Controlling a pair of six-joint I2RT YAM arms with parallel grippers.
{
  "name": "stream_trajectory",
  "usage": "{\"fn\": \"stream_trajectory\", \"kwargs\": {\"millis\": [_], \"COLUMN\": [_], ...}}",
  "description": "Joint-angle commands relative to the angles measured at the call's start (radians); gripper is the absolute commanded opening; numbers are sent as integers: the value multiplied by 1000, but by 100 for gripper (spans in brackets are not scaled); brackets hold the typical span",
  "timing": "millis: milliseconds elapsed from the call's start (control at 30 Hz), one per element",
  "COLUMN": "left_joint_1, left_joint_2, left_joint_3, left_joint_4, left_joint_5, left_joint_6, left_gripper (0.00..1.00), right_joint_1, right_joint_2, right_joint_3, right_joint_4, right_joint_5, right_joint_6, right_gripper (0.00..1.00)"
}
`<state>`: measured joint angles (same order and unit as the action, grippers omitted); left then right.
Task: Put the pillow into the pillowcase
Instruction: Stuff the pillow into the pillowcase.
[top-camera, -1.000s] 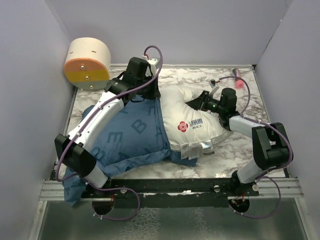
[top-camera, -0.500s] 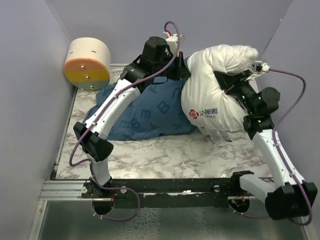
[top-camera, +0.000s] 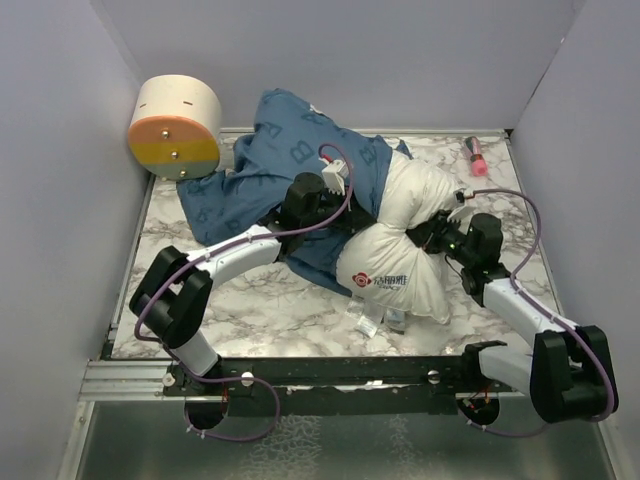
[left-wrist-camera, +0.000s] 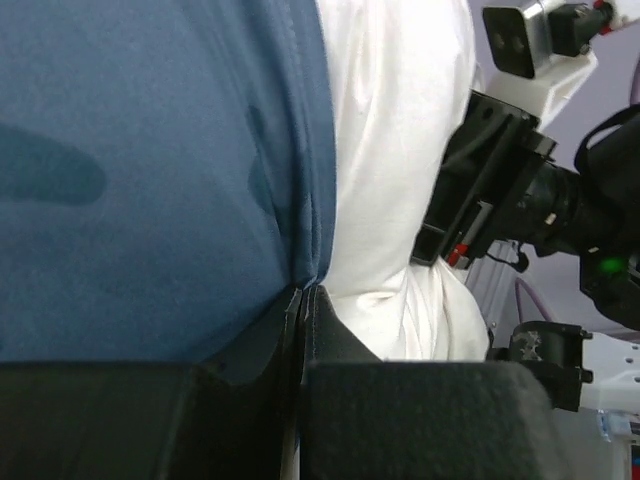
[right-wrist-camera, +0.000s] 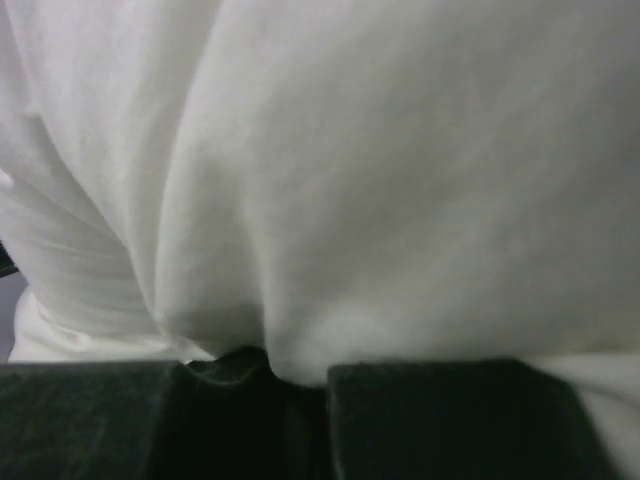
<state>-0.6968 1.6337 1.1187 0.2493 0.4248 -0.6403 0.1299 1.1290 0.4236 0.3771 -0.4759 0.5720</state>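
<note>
Left wrist shows left fingers (left-wrist-camera: 400, 420) pinching thin blue pillowcase (left-wrist-camera: 150, 180), right fingers (right-wrist-camera: 440, 420) gripping plump white pillow (right-wrist-camera: 350, 180)

Even diffuse light, soft shadows, crisp top view, wrist views blurry close-up

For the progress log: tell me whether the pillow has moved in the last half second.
Yes. The pillow has come down from up against the back wall toward the front rail.

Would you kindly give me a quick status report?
Left gripper shut on pillowcase. Right gripper shut on pillow. Pillow mostly uncovered. Nothing seen in the way.
</note>
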Motion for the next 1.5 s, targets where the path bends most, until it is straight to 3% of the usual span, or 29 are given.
{"fn": "stream_trajectory", "kwargs": {"millis": [0,67,133,233,300,433,633,700,867,967,1100,1233,1333,1400,1467], "left_joint_1": [-103,-110,-110,-104,-105,-104,-105,-104,-103,-99,-93,-93,-93,-94,-96], "left_joint_2": [-40,-26,-13,14,39,57,32,12,-20,-20,-18,-35,-46,-57,-74], "left_joint_3": [-105,-102,-107,-145,-165,-196,-239,-259,-295,-297,-296,-315,-330,-342,-361], "left_joint_4": [132,52,-32,-60,-53,-34,-11,-9,-15,-10,-3,15,28,37,38], "left_joint_5": [166,137,85,61,65,81,79,74,60,52,30,-2,-15,-21,-28], "left_joint_6": [-76,-34,18,50,52,49,45,45,57,60,66,75,85,97,114], "left_gripper": [0,0,0,0,0,0,0,0,0,0,0,0,0,0,0], "right_joint_1": [27,26,26,27,27,27,26,25,26,26,26,34,45,45,45], "right_joint_2": [81,68,-73,-366,-441,-394,-93,-62,-239,-299,-384,-495,-509,-478,-381], "right_joint_3": [15,11,-4,52,132,329,533,548,532,548,494,448,436,447,512], "right_joint_4": [-111,-92,-91,-221,-255,-397,-537,-541,-430,-512,-642,-702,-734,-692,-668], "right_joint_5": [-71,-146,-188,-119,-155,-98,-34,12,-165,-185,-67,-216,-263,-179,-107], "right_joint_6": [16,-14,-62,-115,-131,-192,-252,-262,-267,-253,-251,-293,-276,-268,-291], "right_gripper": [10,21,46,82,87,99,100,100,98,89,88,88,89,98,100]}}
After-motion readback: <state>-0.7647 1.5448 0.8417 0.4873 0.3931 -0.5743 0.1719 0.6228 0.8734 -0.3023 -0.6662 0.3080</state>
